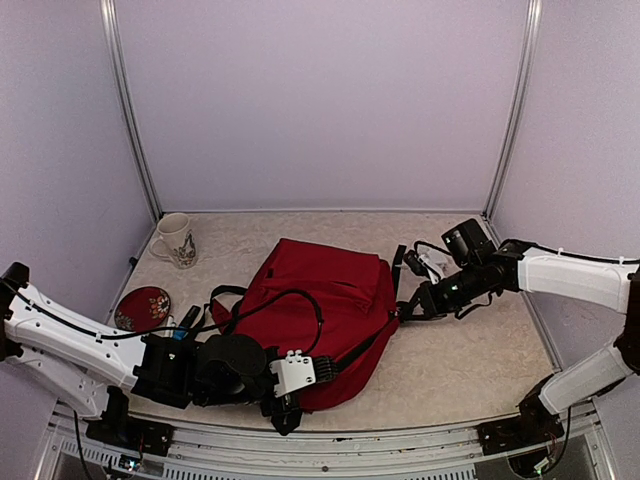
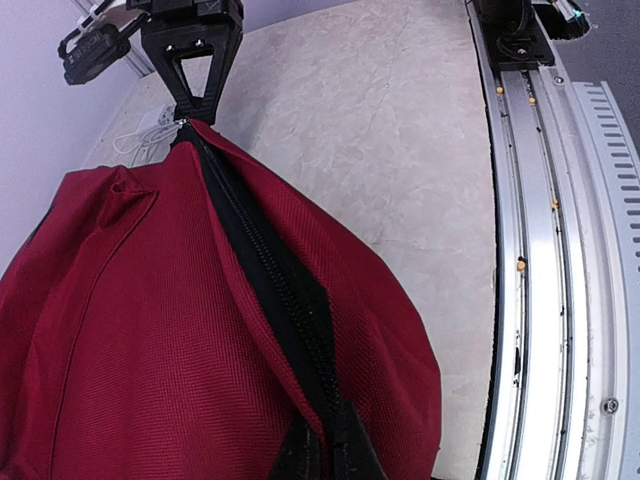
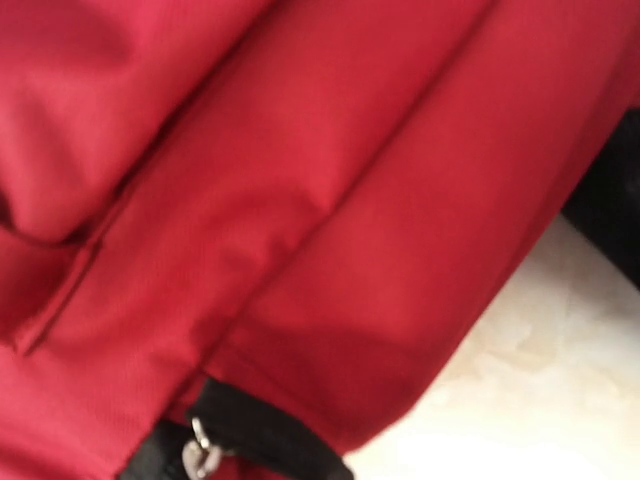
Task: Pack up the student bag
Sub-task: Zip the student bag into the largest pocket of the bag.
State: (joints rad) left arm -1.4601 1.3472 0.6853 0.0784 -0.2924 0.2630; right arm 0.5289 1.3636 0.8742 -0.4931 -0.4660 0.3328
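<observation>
student bag (image 1: 330, 300) lying in the middle of the desk (image 1: 470, 370), its black zipper (image 2: 270, 270) appearing shut along the raised seam. left hand (image 2: 322, 452) pinching narrowly on the near end of that seam; right hand (image 1: 408, 312) clamping the far end, close to the zipper pull (image 3: 200, 458). risk: with fabric stretching between two small pinches, an uneven tug is likely freeing one grip and dropping the seam. mug (image 1: 176, 240), red saucer (image 1: 142, 307) and white charger (image 1: 435, 262) lying outside; the closed zipper is barring entry.

Pale lilac walls (image 1: 320, 100), beige marbled tabletop (image 1: 470, 350), metal corner posts (image 1: 132, 120)
</observation>
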